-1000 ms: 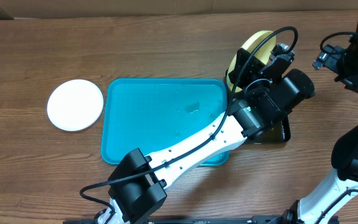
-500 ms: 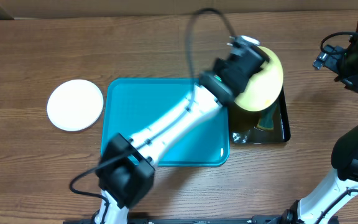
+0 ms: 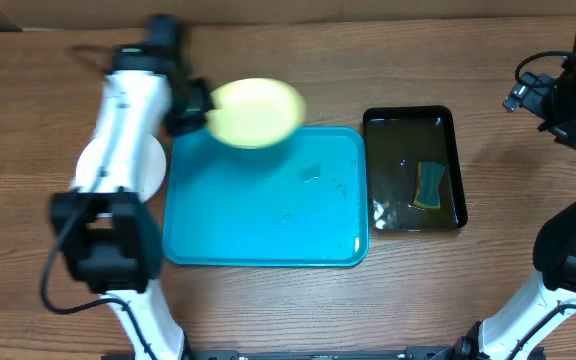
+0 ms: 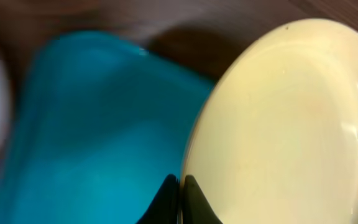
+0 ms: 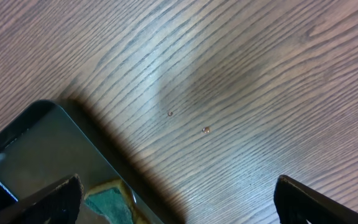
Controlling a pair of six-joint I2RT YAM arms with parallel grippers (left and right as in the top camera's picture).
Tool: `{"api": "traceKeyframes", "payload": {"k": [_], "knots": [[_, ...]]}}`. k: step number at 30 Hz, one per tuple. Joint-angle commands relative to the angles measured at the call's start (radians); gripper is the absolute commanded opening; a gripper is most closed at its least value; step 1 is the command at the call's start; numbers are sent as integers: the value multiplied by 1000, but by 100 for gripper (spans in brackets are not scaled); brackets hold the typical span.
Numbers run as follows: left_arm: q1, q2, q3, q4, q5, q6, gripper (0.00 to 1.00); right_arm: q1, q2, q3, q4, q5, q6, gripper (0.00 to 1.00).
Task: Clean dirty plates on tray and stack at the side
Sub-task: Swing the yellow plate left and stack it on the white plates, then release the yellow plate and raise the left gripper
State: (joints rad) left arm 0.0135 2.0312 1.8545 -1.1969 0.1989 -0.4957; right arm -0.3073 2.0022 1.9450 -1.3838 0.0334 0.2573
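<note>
While the left gripper [image 4: 180,190] is clamped on the left rim of the pale yellow-green round plastic plate [image 4: 278,124], that plate hangs in the air, tilted, over the far left corner of the large flat turquoise rectangular plastic tray [image 3: 268,215]. Part of it reaches past the tray's far rim, above the brown wooden table [image 3: 298,50], and the overhead view shows it blurred. Left of the tray, a white round plastic plate [image 3: 155,168] lies flat on the wood, mostly hidden beneath the left arm [image 3: 118,140]; whether it is one plate or more cannot be told. Just right of the tray sits the smaller glossy black rectangular basin [image 3: 415,115], holding a yellow-and-green sponge [image 3: 430,185] in shallow liquid. The right gripper [image 5: 178,186] hovers above the bare wood beyond the basin's far right corner, its fingers [image 5: 55,199] spread wide with nothing between them.
</note>
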Motion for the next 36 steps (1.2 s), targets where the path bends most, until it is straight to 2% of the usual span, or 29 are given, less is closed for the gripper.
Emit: {"api": "traceKeyframes", "payload": {"k": [1, 4, 9, 14, 24, 30, 36], "knots": [[165, 5, 20, -74, 53, 48, 4, -3, -10, 19, 3, 2, -2, 100], [320, 5, 20, -154, 50, 79, 4, -3, -10, 19, 3, 2, -2, 100], [519, 5, 9, -181, -8, 68, 4, -3, -10, 19, 3, 2, -2, 100], [624, 5, -6, -166, -8, 69, 4, -3, -10, 19, 3, 2, -2, 100], [600, 6, -37, -135, -64, 62, 4, -3, -10, 19, 3, 2, -2, 100], [554, 6, -77, -126, -171, 12, 4, -3, -10, 19, 3, 2, -2, 100], [546, 6, -110, -91, -179, 13, 4, -3, -10, 19, 3, 2, -2, 100]]}}
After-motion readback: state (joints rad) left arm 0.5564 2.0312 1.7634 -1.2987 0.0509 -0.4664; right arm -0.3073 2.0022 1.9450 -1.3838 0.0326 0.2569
